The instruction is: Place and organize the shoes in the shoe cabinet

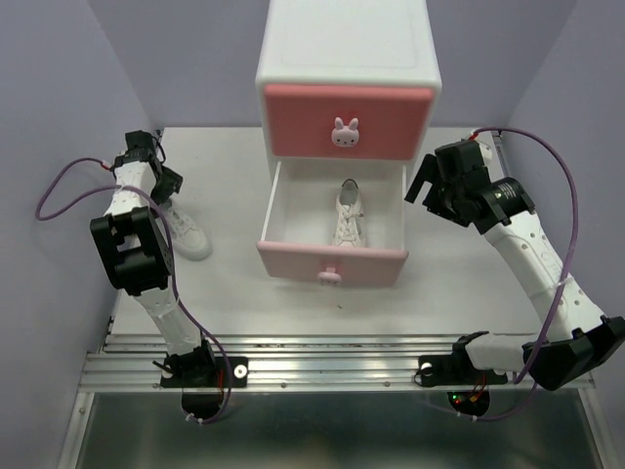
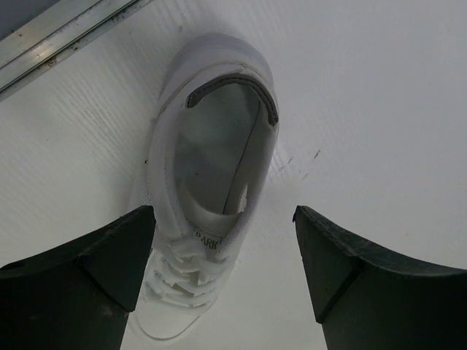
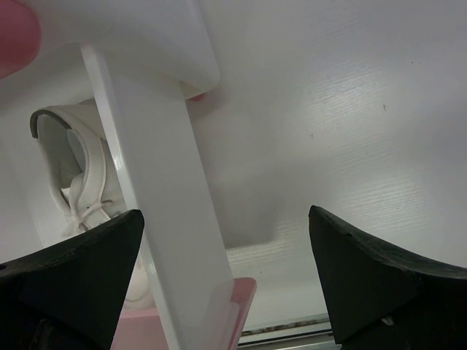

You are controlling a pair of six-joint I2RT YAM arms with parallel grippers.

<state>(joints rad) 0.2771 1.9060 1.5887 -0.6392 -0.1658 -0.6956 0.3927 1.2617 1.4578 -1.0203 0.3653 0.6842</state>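
Two sets of jaws, both spread wide and holding nothing. The left jaws hang over the first white sneaker (image 2: 211,182), a black finger (image 2: 80,284) on each side of its heel end. I cannot tell whether either finger touches it. It lies flat on the desk (image 1: 469,293) near the left wall, heel towards a metal rail (image 2: 58,44). From above, the left arm (image 1: 132,249) covers part of it.

The right jaws straddle the right side wall (image 3: 160,204) of the open lower drawer (image 1: 332,262), one finger (image 3: 66,277) over the inside and the other over bare desk. I cannot tell whether they touch the wall.

Inside that drawer the second white sneaker (image 1: 349,215) lies front to back, right of centre, with free floor on its left. From the wrist, the drawer wall cuts off half of it.

Counted: two white sneakers, one shoe cabinet (image 1: 347,59), two drawers, two bunny knobs (image 1: 345,132). The darker pink upper drawer (image 1: 391,122) is shut, so its inside is hidden. The cabinet stands at the back, mid-desk, with open desk on both sides and in front of the pulled-out drawer. The right arm (image 1: 527,244) reaches in from the right.
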